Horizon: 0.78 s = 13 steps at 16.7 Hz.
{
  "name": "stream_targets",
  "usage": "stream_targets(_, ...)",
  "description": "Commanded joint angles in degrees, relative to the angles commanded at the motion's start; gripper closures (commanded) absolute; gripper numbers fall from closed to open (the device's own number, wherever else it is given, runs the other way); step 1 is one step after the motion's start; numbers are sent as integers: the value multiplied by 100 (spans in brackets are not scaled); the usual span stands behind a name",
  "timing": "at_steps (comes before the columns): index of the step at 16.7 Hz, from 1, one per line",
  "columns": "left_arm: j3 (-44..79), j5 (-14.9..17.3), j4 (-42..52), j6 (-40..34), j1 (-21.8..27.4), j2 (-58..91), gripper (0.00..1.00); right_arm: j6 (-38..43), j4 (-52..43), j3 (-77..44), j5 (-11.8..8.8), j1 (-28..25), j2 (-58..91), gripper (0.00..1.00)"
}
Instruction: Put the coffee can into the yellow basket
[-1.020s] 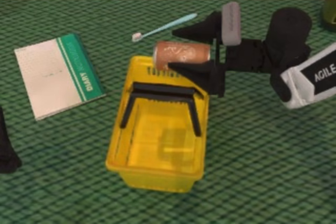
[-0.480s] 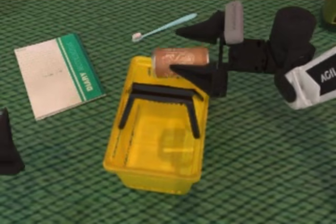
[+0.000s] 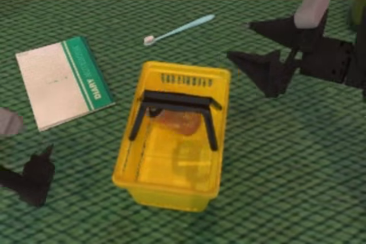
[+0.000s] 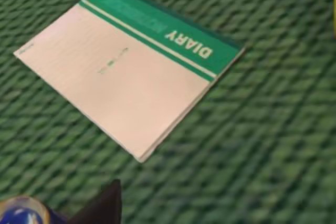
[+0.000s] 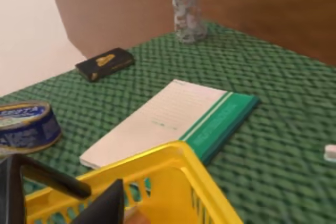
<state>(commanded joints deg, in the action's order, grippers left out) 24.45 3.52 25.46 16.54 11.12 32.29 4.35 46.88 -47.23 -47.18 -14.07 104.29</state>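
The coffee can [image 3: 178, 119] lies on its side inside the yellow basket [image 3: 127, 158], near the basket's far end and partly under the raised black handle [image 3: 177, 101]. A sliver of the tan can [image 5: 139, 216] shows in the right wrist view, behind the basket's rim [image 5: 173, 153]. My right gripper [image 3: 240, 40] hangs open and empty to the right of the basket's far corner, apart from it; one of its dark fingers [image 5: 102, 205] shows in its own view. My left gripper [image 3: 34, 138] stands open at the table's left front, near the diary.
A white and green diary [image 3: 63, 81] lies left of the basket, and a pale blue toothbrush [image 3: 178, 29] lies behind it. The right wrist view also shows a blue tin [image 5: 26, 124], a black box [image 5: 105, 62] and a bottle [image 5: 184, 9] farther off.
The can has dropped out of my right gripper into the basket. The right gripper has opened and drawn back to the right. My left gripper has come farther into view at the lower left.
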Motion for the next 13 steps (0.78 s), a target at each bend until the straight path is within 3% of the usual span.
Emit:
stream_targets(7, 3246, 119, 2515, 1810, 1212, 3606, 0, -96, -1806, 1945, 1913, 577, -4038, 0)
stream_targets(13, 6112, -24, 4245, 3186, 2116, 6506, 0, -289, -3285, 3420, 3466, 1016, -7627, 0)
